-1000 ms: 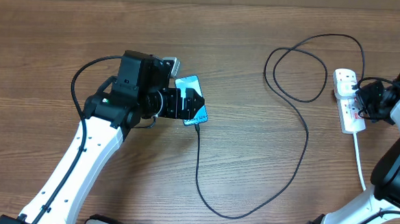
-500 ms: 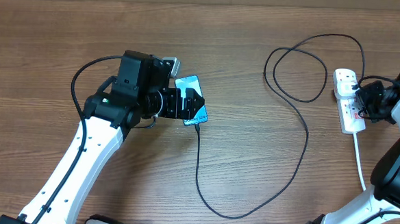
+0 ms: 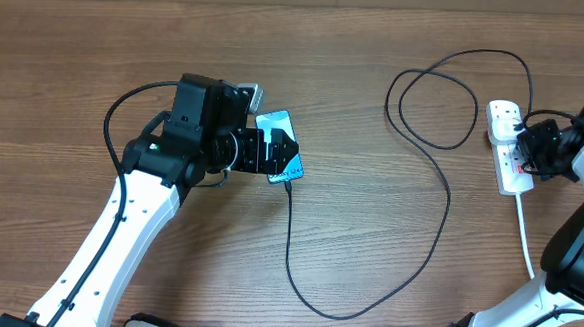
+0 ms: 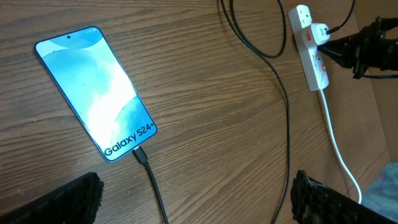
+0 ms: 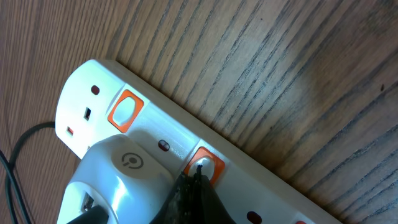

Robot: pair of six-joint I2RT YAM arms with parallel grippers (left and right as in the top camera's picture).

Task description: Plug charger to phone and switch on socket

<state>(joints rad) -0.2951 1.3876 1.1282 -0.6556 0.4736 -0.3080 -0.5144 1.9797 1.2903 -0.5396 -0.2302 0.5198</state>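
Clearly the right pincer (image 5: pixel 198 177) is pressed together into a single point, gripping nothing, and that point rests on (or sits a hair above, the wrist view cannot settle which) the second orange switch (image 5: pixel 210 163) counted from the socket's (image 5: pixel 267 186) rounded end. The charger's white plug (image 5: pixel 121 171) sits in the socket just beside that switch, on the side toward the rounded end, nearly touching the closed tips. From above, the socket's long axis runs away from the robot toward the far edge of the table (image 3: pixel 378 48), and the right pincer comes at it from the outer side, across that axis. So the coming move looks like a short press straight down, with no sideways travel needed.

The charger (image 3: pixel 441 191) loops off the socket's far end and trails leftward, its small tip seemingly seated in the bottom edge of the phone (image 4: pixel 93 90). That phone lies flat and lit, well apart to the left of the socket. The left pincer (image 3: pixel 276 153) hangs above it, spread wide and empty, much the farther arm from the socket.
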